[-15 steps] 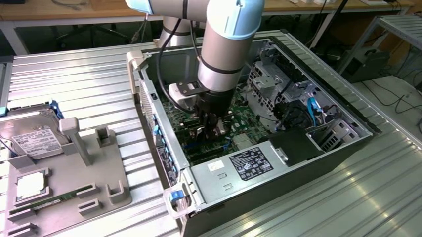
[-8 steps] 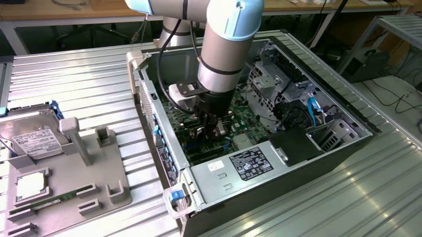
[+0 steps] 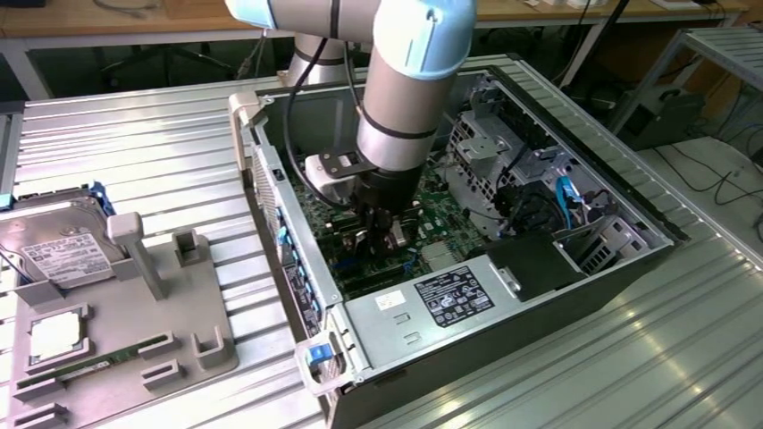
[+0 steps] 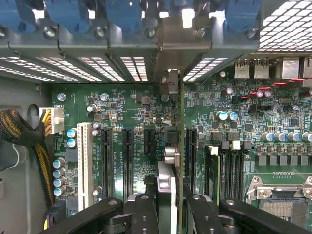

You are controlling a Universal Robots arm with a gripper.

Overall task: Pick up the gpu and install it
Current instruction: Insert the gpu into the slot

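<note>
Fingers [image 4: 165, 214] closed on the gpu [image 4: 170, 146], a thin black card held edge-on, upright, above the green motherboard [image 4: 126, 112] inside the open metal computer case [image 3: 620, 223] on the ribbed steel table [image 3: 143, 143]. Slight misalignment with the long black slot [image 4: 191, 156], or a tilt, could jam the pale bracket against the perforated rear wall.

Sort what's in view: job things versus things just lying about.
Job: gpu, edge-on in the gripper; motherboard slots; open computer case.
Lying about: hard drive and memory stick, both on the grey holder tray.
</note>
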